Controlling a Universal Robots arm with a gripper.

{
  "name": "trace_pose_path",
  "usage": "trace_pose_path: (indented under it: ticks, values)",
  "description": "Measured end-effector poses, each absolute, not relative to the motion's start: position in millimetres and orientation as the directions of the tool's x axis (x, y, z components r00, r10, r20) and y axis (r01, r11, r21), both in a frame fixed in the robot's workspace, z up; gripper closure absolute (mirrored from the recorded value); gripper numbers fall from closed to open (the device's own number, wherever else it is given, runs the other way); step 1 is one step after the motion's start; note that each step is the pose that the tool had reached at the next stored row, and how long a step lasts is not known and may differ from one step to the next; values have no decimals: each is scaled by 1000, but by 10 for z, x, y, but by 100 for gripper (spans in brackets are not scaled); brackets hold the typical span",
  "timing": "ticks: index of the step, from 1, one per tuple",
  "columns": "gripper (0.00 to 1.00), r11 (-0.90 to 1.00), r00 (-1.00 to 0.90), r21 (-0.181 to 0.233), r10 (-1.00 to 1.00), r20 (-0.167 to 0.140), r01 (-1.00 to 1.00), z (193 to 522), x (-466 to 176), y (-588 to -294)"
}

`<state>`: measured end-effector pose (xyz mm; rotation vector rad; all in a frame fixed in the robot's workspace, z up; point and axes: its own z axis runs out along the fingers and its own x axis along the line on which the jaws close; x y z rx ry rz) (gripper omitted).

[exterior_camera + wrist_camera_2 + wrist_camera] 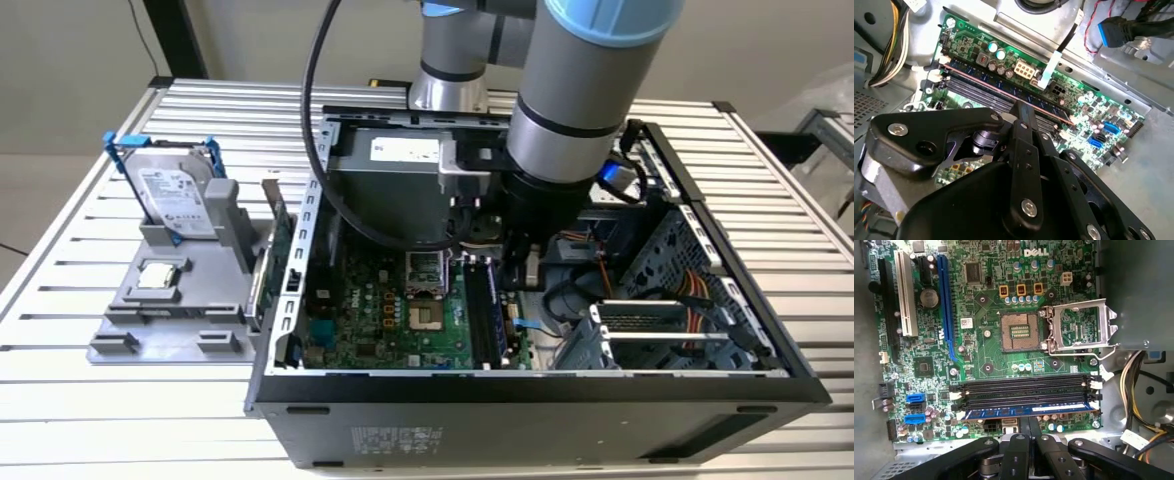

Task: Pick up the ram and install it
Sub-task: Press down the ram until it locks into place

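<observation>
ram (1026, 411) sits in motherboard (984, 347) slot; gripper (1029, 427) closed touching its top edge; light, stiff, fragile, hold long edges

The ram (1026, 411) (thin blue stick) sits edge-on in a motherboard slot

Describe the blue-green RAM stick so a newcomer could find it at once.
Inside the open black computer case, on the green motherboard, find the row of long black memory slots. The thin blue-green ram stick sits in the slot nearest the black gripper; the neighbouring slots are empty.

Slatted metal table (120, 400) carries computer case (534, 410) (open) and grey fixture (174, 310).
</observation>
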<state>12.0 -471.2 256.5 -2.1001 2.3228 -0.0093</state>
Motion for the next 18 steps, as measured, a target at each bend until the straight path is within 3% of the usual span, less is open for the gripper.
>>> trace_pose_path:
  ticks: [18]
  values:
    - [100,100,-100,-12,-995,4,-995,2858,120,-4712]
